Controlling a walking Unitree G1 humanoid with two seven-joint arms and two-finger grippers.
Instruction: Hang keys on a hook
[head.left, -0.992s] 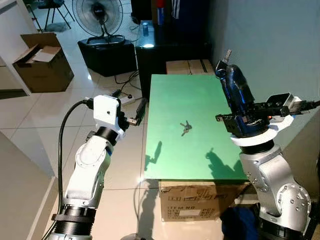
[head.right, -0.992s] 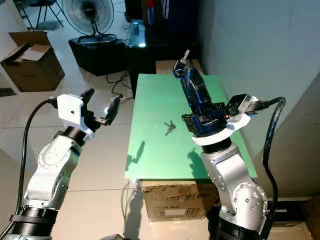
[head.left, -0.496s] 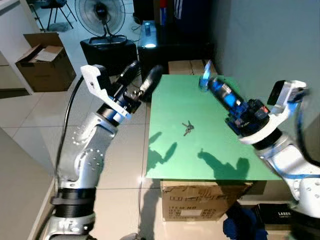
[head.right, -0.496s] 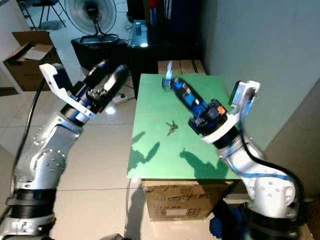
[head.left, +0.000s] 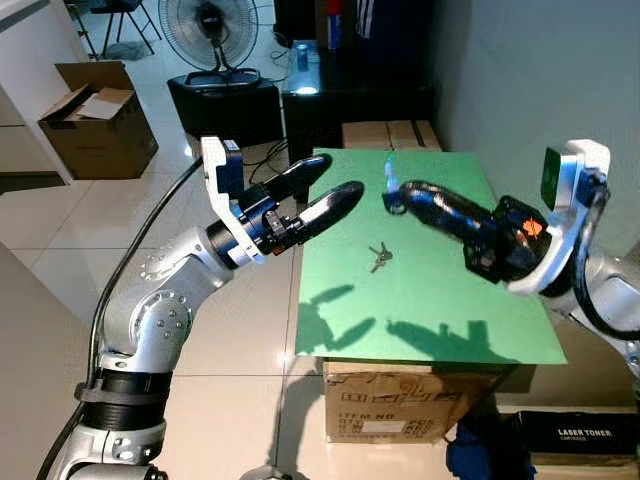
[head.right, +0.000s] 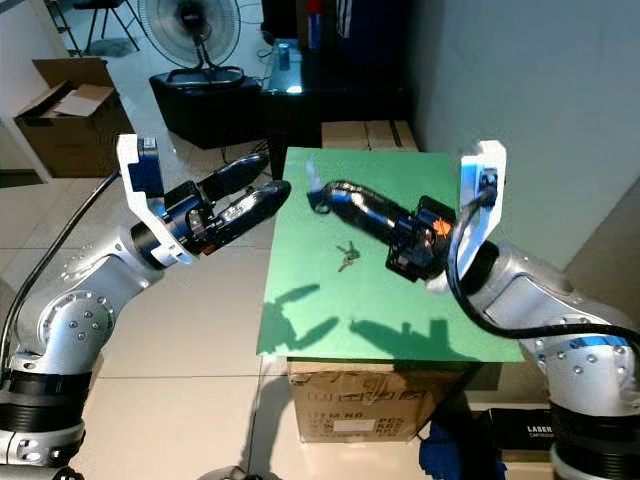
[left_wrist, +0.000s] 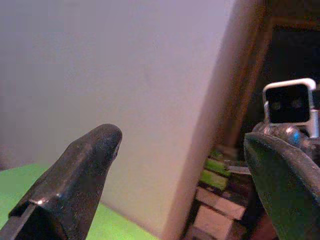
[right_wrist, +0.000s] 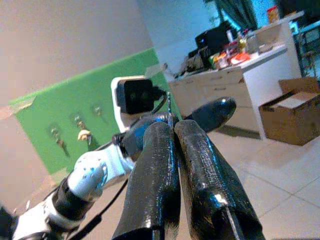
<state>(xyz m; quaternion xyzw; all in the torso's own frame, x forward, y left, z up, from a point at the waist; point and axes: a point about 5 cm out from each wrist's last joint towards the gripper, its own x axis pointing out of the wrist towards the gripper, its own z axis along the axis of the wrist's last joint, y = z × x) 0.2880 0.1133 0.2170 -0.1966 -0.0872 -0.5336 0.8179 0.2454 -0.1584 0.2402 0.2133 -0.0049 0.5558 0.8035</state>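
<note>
A small bunch of keys (head.left: 378, 257) lies near the middle of the green table top (head.left: 430, 310). My left gripper (head.left: 338, 180) is open and points across the table's left edge, above and to the left of the keys. My right gripper (head.left: 395, 195) reaches in from the right and hovers above the keys, a little behind them. Its fingers (right_wrist: 160, 150) are pressed together on a small thin pale piece (head.left: 388, 170) that sticks out past the tips. In the left wrist view the two fingers (left_wrist: 85, 170) stand wide apart.
The table top rests on a cardboard box (head.left: 400, 400). A grey wall runs along its right side. An open cardboard box (head.left: 95, 115), a fan (head.left: 215, 20) and a dark cabinet (head.left: 350, 90) stand on the tiled floor behind. A green board with hung keys (right_wrist: 75, 115) appears in the right wrist view.
The left arm has lifted and reached in over the table's left edge. The right gripper has tipped from upright to pointing left over the keys. The keys have not moved.
</note>
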